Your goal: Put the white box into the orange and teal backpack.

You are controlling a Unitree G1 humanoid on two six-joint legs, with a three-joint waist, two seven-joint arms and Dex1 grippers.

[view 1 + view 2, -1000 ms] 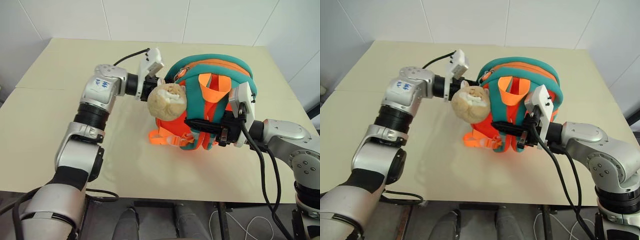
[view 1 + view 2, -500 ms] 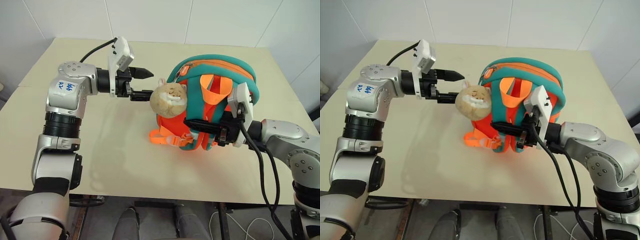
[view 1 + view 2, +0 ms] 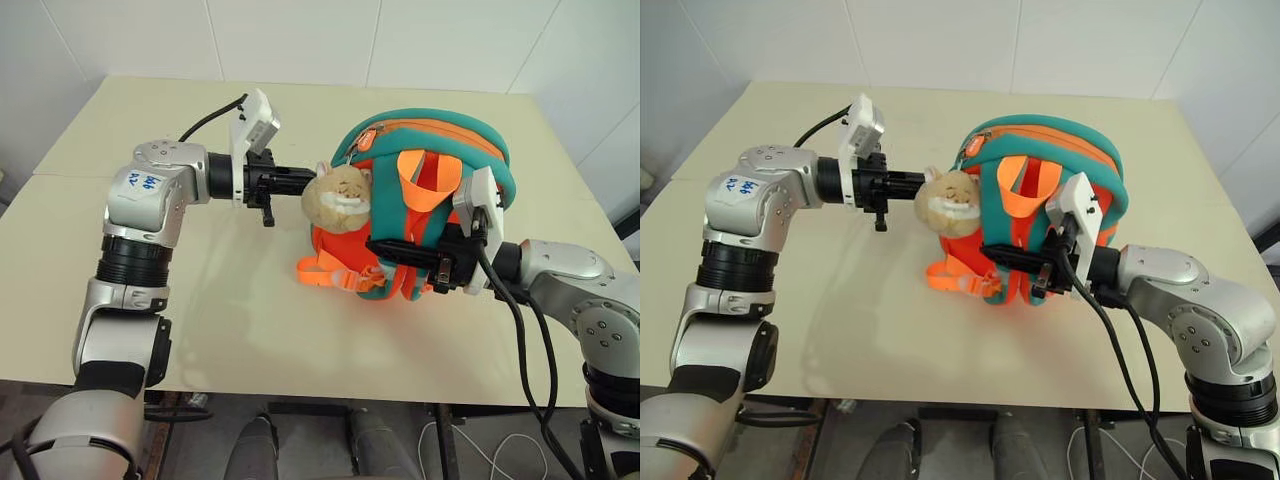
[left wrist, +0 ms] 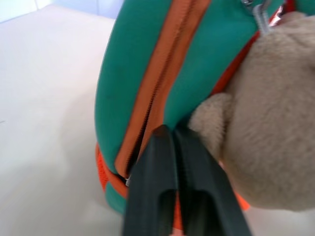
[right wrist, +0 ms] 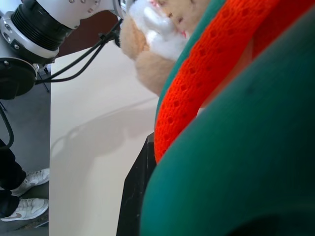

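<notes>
In the eye views, the backpack [image 3: 420,205] stands upright on the table [image 3: 78,234]; the white box cannot be located. The left gripper [image 3: 300,181] points level at the plush toy [image 3: 340,197], fingers together. The right gripper [image 3: 400,262] is closed on the backpack's front straps. Risk: with the zipper shut, the box cannot enter. In the left wrist view, the closed fingers [image 4: 162,172] meet beside the zipper [image 4: 162,73], touching the plush; whether they pinch the pull is unclear. Risk: they catch plush or fabric instead. In the right wrist view, strap mesh [image 5: 211,69] crosses the finger; a pull could tip the backpack.
</notes>
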